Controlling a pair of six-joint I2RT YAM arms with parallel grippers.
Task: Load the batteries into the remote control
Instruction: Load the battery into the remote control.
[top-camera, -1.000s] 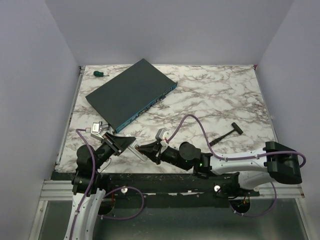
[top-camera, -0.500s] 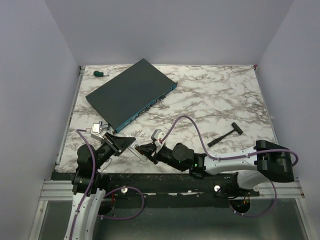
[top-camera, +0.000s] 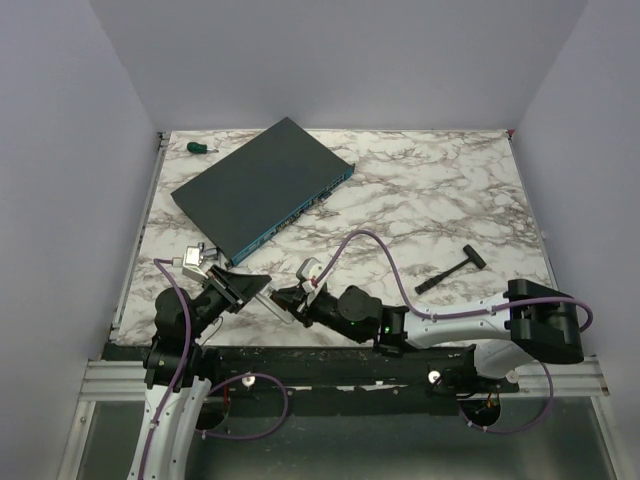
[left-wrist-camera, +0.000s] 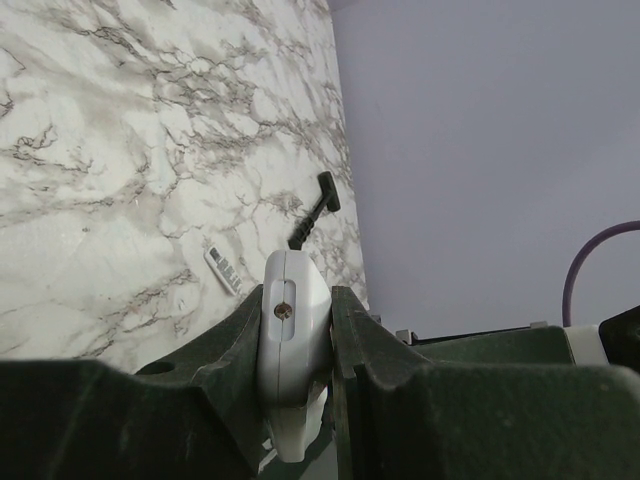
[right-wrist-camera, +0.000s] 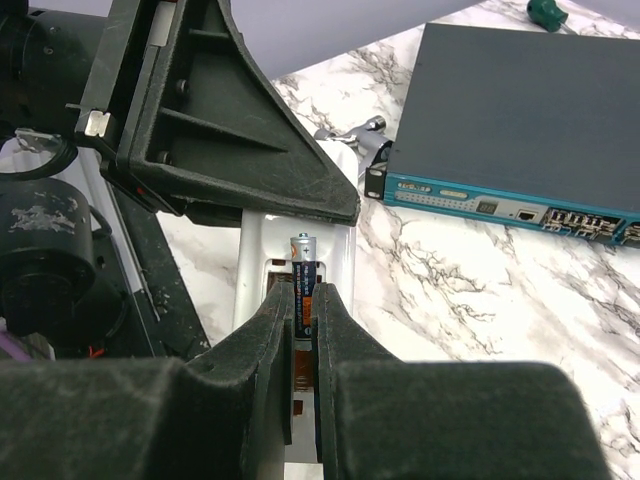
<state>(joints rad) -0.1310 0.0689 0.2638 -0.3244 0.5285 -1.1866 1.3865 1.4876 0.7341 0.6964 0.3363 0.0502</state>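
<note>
At the near edge of the surface (top-camera: 420, 200), the left fingers (left-wrist-camera: 240, 330) clamped the white remote (right-wrist-camera: 258, 250). The right fingers (right-wrist-camera: 275, 330) pinched a battery (right-wrist-camera: 303, 262), its tip in the remote's open compartment. Farther back lay a dark box (top-camera: 262, 185).

This looks like a robotics lab test cell rather than a home or office. Plain lavender walls (top-camera: 330, 60) close in three sides of a marble-patterned table (top-camera: 450, 190), like a purpose-built booth. Two robot arms, the left arm (top-camera: 175, 330) and the right arm (top-camera: 450, 322), are mounted at the near edge on an aluminium rail (top-camera: 110, 378), with purple cables (top-camera: 375, 240) looping off them. Lying on the table are a dark network switch (top-camera: 260, 185) with a blue port face, a green-handled screwdriver (top-camera: 198, 147) and a black T-shaped tool (top-camera: 452, 270).
</note>
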